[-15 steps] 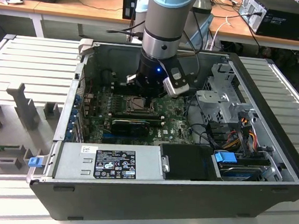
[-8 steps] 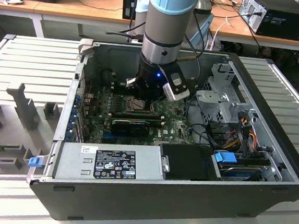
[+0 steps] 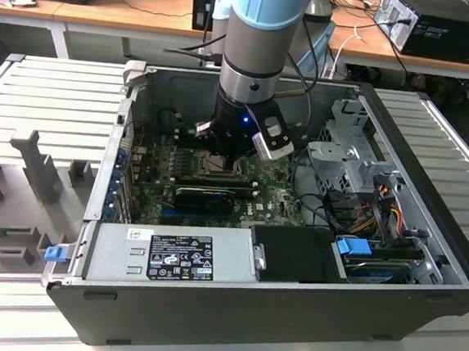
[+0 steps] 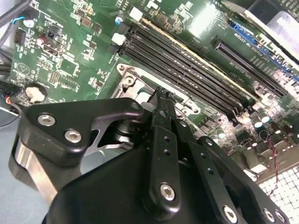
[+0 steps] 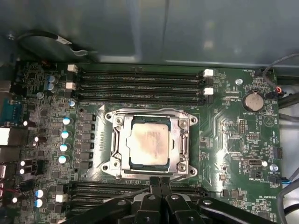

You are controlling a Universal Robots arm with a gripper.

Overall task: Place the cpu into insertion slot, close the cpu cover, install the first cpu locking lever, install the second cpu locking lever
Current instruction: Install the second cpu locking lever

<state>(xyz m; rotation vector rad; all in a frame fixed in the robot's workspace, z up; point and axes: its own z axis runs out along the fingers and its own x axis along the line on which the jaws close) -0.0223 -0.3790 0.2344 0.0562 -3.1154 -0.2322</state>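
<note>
Where the green board (image 5: 233, 135) carries the insertion slot (image 5: 181, 123), the cpu (image 5: 148, 143) lies flat inside it, its silvery top stained brown; the cpu cover (image 5: 121, 144) is down around it, framing the chip in its window; the jaws (image 5: 160, 186) hang just beside the socket's edge, pressed together and holding nothing; long black memory slots (image 5: 140, 84) flank the socket inside the computer case (image 3: 231, 307).
</note>
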